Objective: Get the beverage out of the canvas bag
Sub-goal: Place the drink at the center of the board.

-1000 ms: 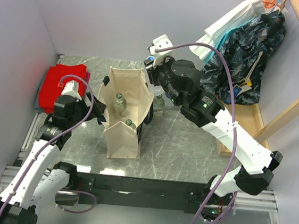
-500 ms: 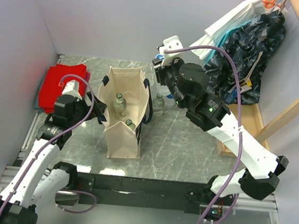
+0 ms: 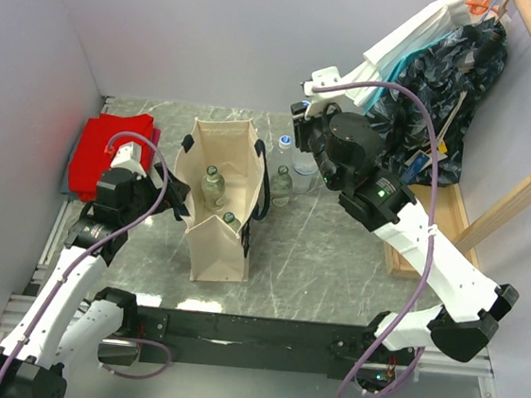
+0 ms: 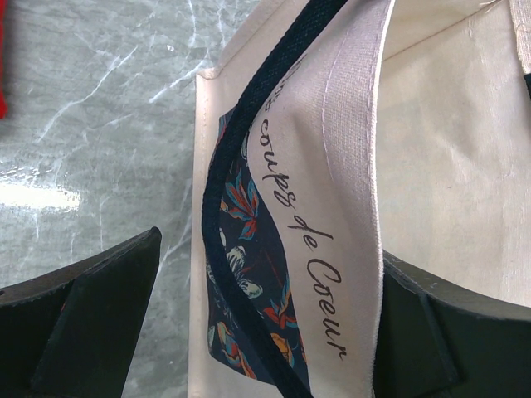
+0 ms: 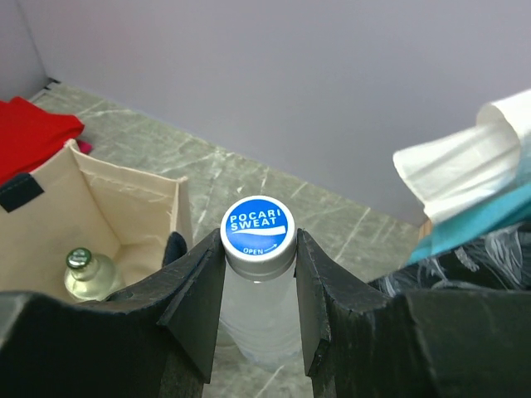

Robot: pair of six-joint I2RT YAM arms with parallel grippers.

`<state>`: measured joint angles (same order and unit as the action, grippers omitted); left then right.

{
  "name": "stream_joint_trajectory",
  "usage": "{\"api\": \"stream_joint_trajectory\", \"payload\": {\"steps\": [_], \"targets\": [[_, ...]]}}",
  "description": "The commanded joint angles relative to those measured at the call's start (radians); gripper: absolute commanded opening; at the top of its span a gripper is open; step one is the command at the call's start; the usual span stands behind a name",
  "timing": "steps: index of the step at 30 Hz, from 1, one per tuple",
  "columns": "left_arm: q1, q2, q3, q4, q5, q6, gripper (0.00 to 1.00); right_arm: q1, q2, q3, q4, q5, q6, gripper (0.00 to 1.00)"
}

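The smooth, stiff, likely liquid-heavy bottle (image 5: 257, 319) was clamped just under its cap by the right end effector (image 5: 258, 249). The left end effector (image 4: 265, 274) was spread apart, with the canvas bag (image 4: 431, 166) wall between its fingers.

A: Bag colours?
B: Beige is logged for canvas bag (image 3: 218, 246), navy for handles (image 5: 18, 191), navy-orange-teal for floral print (image 4: 249, 274).
A: Rest?
B: Clear is marked for bottle (image 5: 257, 307), blue with white lettering for cap (image 5: 257, 225), red for cloth (image 3: 109, 149), grey marbling for table (image 3: 335, 263).

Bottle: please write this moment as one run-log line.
right gripper: shut on bottle | bottle: outside bag | left gripper: open, astride bag wall
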<state>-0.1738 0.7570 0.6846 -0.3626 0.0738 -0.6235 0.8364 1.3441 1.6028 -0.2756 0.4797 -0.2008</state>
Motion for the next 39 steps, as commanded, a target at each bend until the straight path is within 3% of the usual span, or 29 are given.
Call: {"api": "stream_joint_trajectory", "payload": {"steps": [1, 25, 39], "targets": [[-0.004, 0.01, 0.01, 0.01, -0.002, 0.019, 0.99, -0.04, -0.103, 0.002, 0.164, -0.003, 0.029, 0.0], [-0.003, 0.036, 0.026, 0.008, -0.011, 0.034, 0.99, -0.2, -0.12, -0.118, 0.156, -0.082, 0.191, 0.0], [-0.003, 0.039, 0.024, 0.013, -0.009, 0.033, 0.99, -0.252, -0.154, -0.285, 0.249, -0.104, 0.273, 0.0]]}}
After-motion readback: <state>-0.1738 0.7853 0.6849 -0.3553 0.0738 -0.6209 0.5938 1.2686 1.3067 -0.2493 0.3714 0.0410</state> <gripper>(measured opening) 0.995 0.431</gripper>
